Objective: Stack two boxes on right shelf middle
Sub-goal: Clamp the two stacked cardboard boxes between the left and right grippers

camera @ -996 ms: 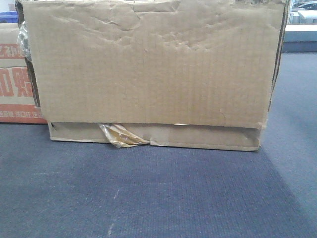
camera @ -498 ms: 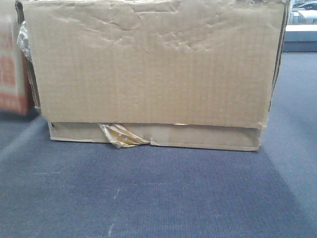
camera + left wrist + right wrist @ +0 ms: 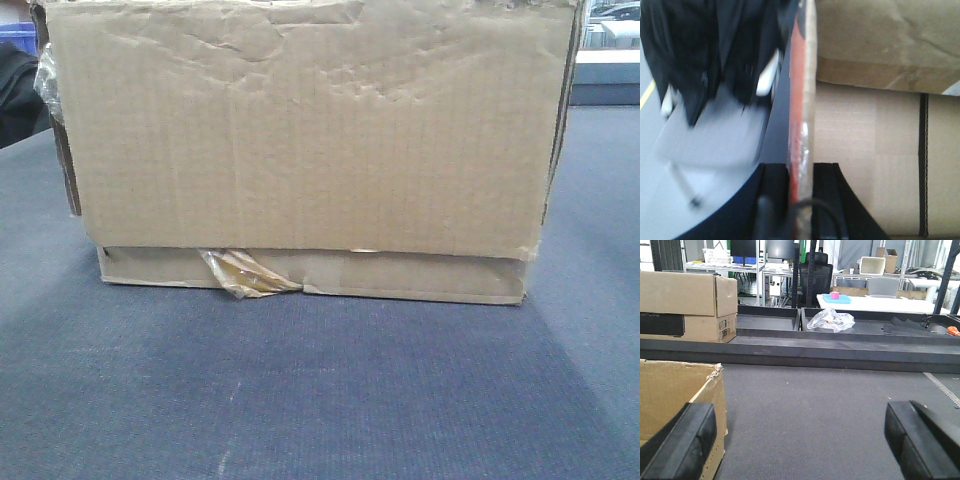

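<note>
Grey carpeted bench [image 3: 320, 400] carries the dented large box [image 3: 310, 140] upright, not yet shelved; left gripper [image 3: 800, 182] jaws pinch the red-printed second box [image 3: 801, 75] by its wall, already lifted from its place, right gripper [image 3: 801, 440] jaws wide, empty.

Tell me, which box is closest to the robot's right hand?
The plain torn-edged box, right beside the hand; the black-labelled box sits farther back.

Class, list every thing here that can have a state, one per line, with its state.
large box, resting on grey surface, front dented, tape peeling
left gripper, jaws shut on red-printed box edge
right gripper, jaws open, empty
plastic bag, crumpled
</note>
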